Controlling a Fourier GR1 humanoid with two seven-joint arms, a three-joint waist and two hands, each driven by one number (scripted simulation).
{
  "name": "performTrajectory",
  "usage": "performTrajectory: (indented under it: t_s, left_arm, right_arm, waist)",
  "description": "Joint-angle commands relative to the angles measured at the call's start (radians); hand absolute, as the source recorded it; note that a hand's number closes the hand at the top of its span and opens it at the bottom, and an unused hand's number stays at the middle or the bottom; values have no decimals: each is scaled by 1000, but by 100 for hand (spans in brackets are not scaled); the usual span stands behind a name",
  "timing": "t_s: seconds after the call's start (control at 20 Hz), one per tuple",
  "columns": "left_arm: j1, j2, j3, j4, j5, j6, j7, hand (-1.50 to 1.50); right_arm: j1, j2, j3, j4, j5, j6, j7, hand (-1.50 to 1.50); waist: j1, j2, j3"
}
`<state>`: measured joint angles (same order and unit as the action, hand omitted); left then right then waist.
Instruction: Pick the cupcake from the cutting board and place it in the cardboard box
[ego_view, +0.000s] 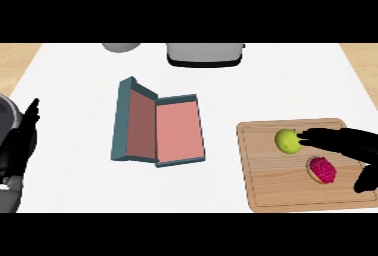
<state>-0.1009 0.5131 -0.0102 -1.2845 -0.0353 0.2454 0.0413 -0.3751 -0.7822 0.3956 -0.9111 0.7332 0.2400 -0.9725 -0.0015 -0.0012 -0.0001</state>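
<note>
A: What lay on your counter?

B: A pale wooden cutting board (295, 197) carried a round yellow-green fruit (287, 140) and a pink-topped cupcake (322, 169). Your right hand (347, 142), black, reached over the board, fingers extended, tips touching the fruit, gripping nothing.

A: And the box?

B: The cardboard box (177, 132), teal outside, salmon inside, sat open, well left. Your left hand (26, 130) rested at the left edge, fingers straight.
</note>
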Motion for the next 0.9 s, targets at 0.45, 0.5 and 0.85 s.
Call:
performTrajectory:
  t_s: [0.45,0.5,0.85]
  left_arm:
    - [49,-60,9,-128,-71,7,57,0]
    - [60,-84,13,-57,-87,13,-7,0]
    - [18,-58,59,-61,-87,-37,33,0]
  right_arm:
    - [106,33,31,-196,92,93,152,-150]
    - [79,31,-2,-146,94,102,145,-150]
    - [112,146,-41,-118,147,-102,141,150]
  waist:
    - [3,-1,0]
    - [4,1,0]
    - [5,2,1]
